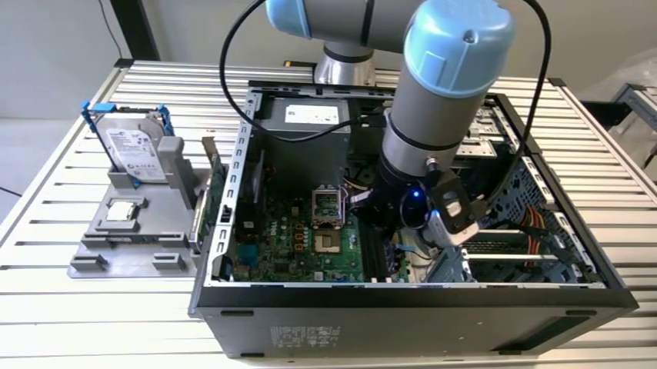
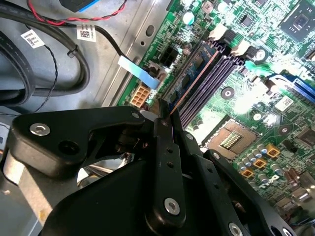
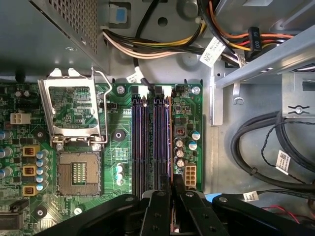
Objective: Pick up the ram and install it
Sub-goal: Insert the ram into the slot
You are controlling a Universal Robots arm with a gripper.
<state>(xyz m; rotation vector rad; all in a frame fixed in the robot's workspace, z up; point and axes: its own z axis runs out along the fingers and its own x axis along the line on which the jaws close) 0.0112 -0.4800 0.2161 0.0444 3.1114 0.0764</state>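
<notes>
Nearest your wrist, the claw (image 3: 171, 196) is pinched narrow, its matte black bolted fingers (image 2: 165, 147) closed on the ram (image 2: 194, 81), a thin dark stick with a coppery edge that runs away from the fingertips along the outermost of the memory slots (image 3: 147, 142). In both wrist views the ram lies in line with that slot; you cannot tell whether it is fully seated. The slots are long, narrow, glossy dark channels packed side by side on the green motherboard (image 3: 120, 157), so room to either side of the stick is tight: small can capacitors and a pale connector stand just beside it on one side, the neighbouring slots touch on the other. Further across the board, the square processor socket (image 3: 78, 172) sits with its shiny metal frame hinged open. Beyond the slots, bundled cables (image 3: 162, 46) cross the grey sheet-metal floor of the case. In the exterior view, the arm (image 1: 441, 100) reaches down into the open computer case (image 1: 411, 300), whose thin steel walls hem it in. Well apart, at the exterior view's left, the hard drive (image 1: 134, 150) stands upright in a grey holder on the ribbed aluminium bench (image 1: 61, 315).
</notes>
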